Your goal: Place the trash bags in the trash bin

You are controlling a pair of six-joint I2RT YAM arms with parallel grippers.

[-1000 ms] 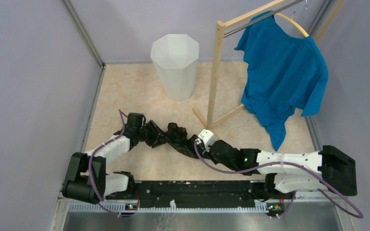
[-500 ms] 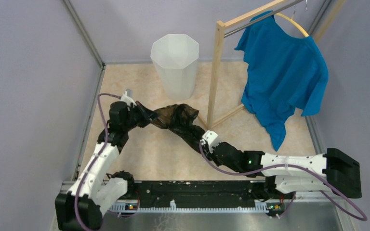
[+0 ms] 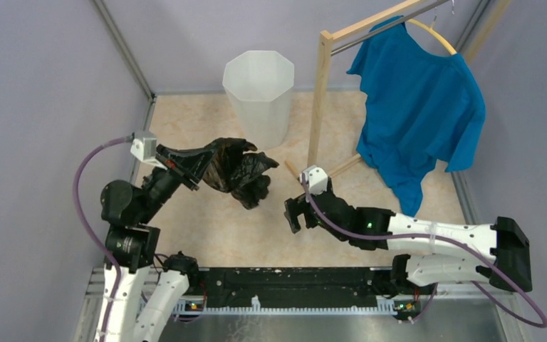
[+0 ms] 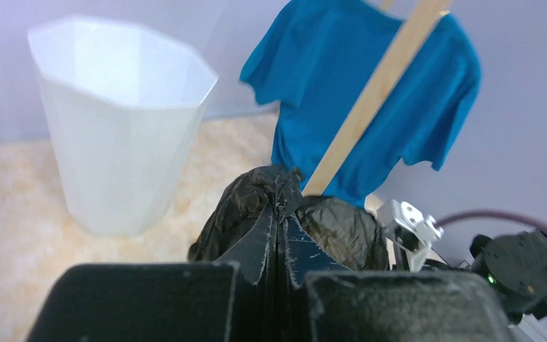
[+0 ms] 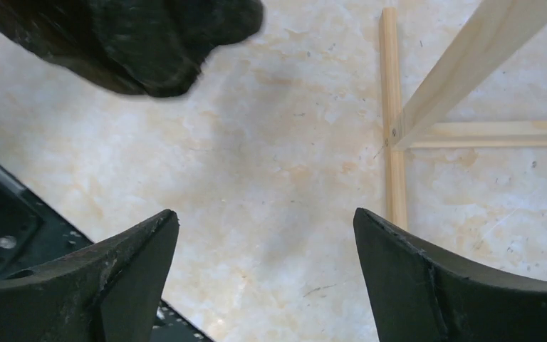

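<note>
The black crinkly trash bag hangs bunched in the air, below and left of the trash bin. My left gripper is raised and shut on the bag's top fold. In the left wrist view its jaws are pressed together on the bag, with the white faceted bin standing open-topped ahead on the left. My right gripper is low over the table to the right of the bag, open and empty. In the right wrist view the right gripper has only table between its fingers, with the bag at upper left.
A wooden rack stands right of the bin, with a blue shirt on a hanger. The rack's foot bars lie just beyond my right fingers. Grey walls close in the left, back and right sides.
The left arm rose and swung back-left, lifting the bag off the table. The right gripper let go of the bag, opened wide and now sits apart from it.
</note>
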